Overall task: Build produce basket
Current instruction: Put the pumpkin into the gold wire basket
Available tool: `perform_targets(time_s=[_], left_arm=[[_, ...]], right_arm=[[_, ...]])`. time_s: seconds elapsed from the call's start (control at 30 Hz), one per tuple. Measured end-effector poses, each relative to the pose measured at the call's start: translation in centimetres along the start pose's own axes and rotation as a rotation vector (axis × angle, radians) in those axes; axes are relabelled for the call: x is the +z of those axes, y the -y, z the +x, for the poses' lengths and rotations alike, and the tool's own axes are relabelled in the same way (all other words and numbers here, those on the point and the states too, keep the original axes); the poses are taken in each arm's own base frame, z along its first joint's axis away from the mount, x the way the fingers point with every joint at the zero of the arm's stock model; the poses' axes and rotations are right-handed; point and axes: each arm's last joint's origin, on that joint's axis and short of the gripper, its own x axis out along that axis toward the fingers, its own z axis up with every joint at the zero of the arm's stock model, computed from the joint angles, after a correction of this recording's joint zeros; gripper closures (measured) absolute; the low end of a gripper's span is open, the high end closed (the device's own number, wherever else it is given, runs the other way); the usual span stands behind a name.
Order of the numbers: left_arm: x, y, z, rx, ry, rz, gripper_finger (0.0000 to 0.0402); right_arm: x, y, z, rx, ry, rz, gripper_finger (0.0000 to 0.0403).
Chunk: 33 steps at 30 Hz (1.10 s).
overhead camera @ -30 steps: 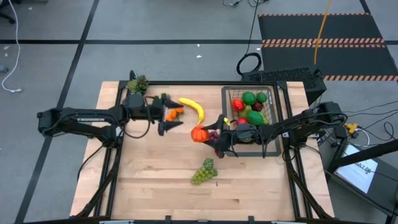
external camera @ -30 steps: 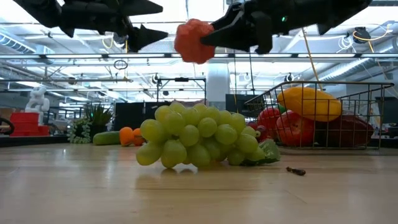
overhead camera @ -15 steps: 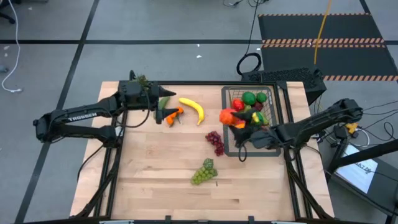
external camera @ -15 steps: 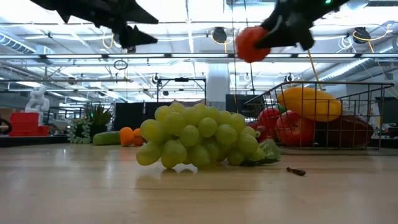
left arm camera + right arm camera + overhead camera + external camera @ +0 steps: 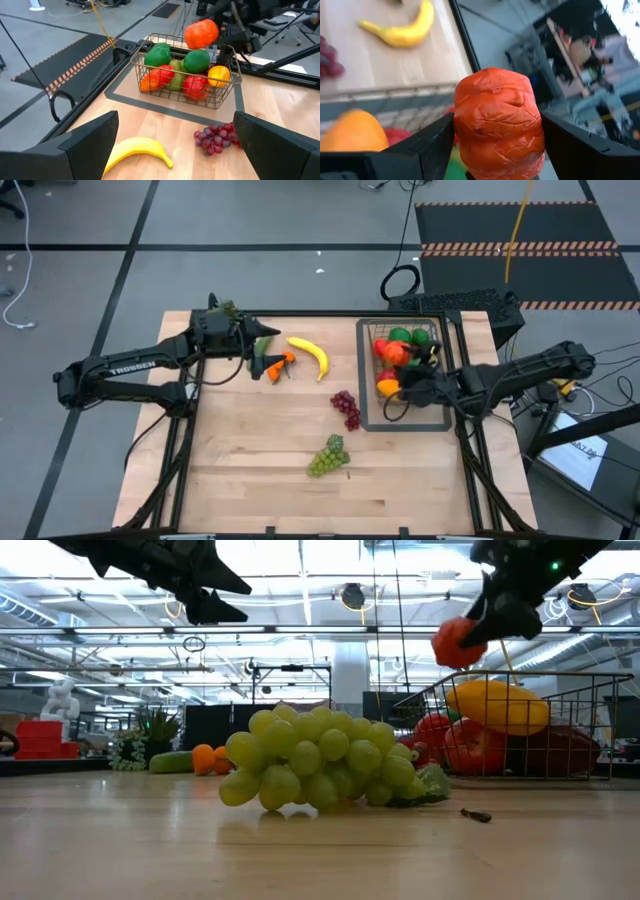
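Note:
The dark wire basket (image 5: pixel 432 378) stands at the table's right and holds red, green and orange-yellow produce (image 5: pixel 186 75). My right gripper (image 5: pixel 398 362) hovers over it, shut on a wrinkled red-orange fruit (image 5: pixel 497 120), which also shows in the low view (image 5: pixel 457 640). My left gripper (image 5: pixel 264 348) is open and empty above the small orange pieces (image 5: pixel 281 362) near the far-left of the table. The banana (image 5: pixel 310 355), purple grapes (image 5: pixel 346 408) and green grapes (image 5: pixel 327 455) lie on the wood. My right gripper pinches the red-orange fruit by its two opposite sides (image 5: pixel 462 125) between its fingers (image 5: pixel 432 147). The fingers reach in from the table's right side. The fruit is lifted clear, hanging above the basket's contents (image 5: pixel 201 32).
A small potted plant (image 5: pixel 222 312) sits at the far-left corner behind my left arm. A cucumber (image 5: pixel 172 762) lies beside the oranges (image 5: pixel 205 757). Bare wood lies along the near edge on both sides of the green grapes. The basket rests on the wood inside a flat grey outline (image 5: pixel 372 420).
My right gripper has carried the red-orange fruit from the middle of the table toward the right edge, over the basket. The purple grapes it stood over now show. My left gripper drew back toward the far-left, then kept still.

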Motion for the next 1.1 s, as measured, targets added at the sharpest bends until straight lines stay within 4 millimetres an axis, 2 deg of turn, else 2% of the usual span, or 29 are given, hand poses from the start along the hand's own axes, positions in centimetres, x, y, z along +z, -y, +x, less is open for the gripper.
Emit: perform_targets(time_s=[0.33, 0.53, 0.87, 1.1], left_arm=[[0.1, -0.1, 0.4, -0.001, 0.012, 0.011, 0.0007], [-0.1, -0.1, 0.7, 0.0, 0.006, 0.029, 0.0007], [-0.2, -0.1, 0.8, -0.002, -0.008, 0.026, 0.0007], [-0.3, 0.3, 0.9, -0.019, -0.013, 0.031, 0.0007]], right_arm=[[-2.0, 0.7, 0.8, -0.034, -0.163, 0.027, 0.0131], [-2.3, 0.9, 1.3, 0.017, -0.214, 0.038, 0.0131], [-2.8, 1.4, 2.2, -0.008, -0.283, 0.036, 0.0131], [-3.3, 1.4, 2.9, 0.058, -0.333, 0.067, 0.0131]])
